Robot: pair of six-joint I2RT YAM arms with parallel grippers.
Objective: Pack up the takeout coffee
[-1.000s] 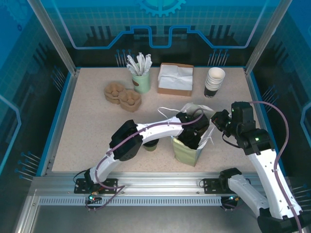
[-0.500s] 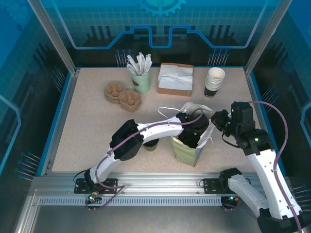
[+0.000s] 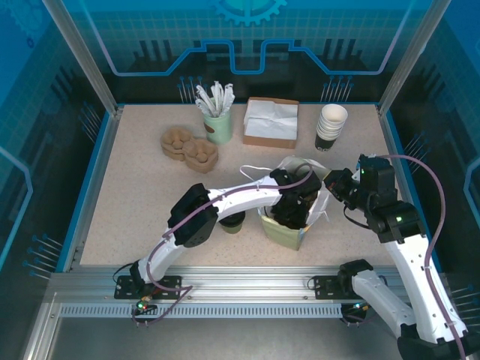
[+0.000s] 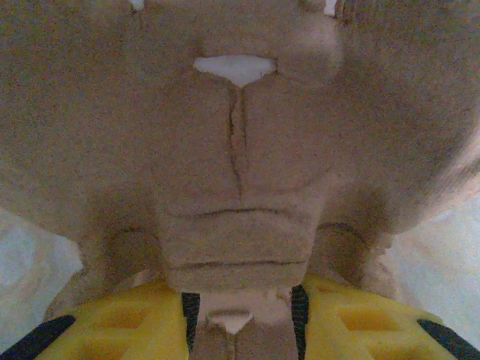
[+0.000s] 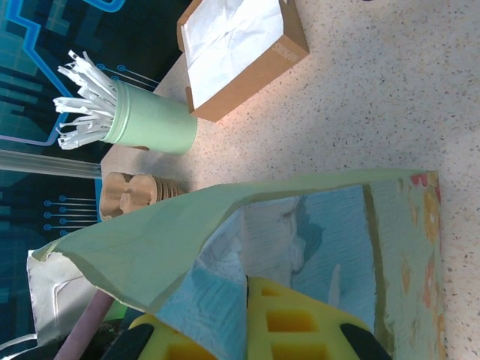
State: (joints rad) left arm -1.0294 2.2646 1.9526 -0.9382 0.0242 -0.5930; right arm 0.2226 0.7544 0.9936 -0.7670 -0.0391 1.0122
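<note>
The step in hand looks like readying the bag, not the drink itself. The left gripper [image 4: 240, 322] is sunk into the mouth of the tall pale-green paper bag [image 3: 282, 234], and its wrist view shows the yellow fingers [image 4: 120, 322] clamped on the near rim of a brown moulded-pulp cup carrier [image 4: 240, 187], with pale bag walls on either side. The right gripper [image 3: 335, 184] sits at the bag's far-right rim, and in its own view the paper edge runs between its yellow fingers [image 5: 300, 322], so it appears pinched shut on the rim, holding the mouth open. The takeout coffee [image 3: 232, 223], a small pale-green paper cup with a round black plastic lid, stands upright on the speckled beige table [image 3: 135, 210] just left of the bag, under the left forearm, not yet packed. Next, I judge the carrier should be seated flat on the bag's floor and let go. The left arm must then lift straight out without dragging the bag, take the cup by its sides and lower it upright into a well.
</note>
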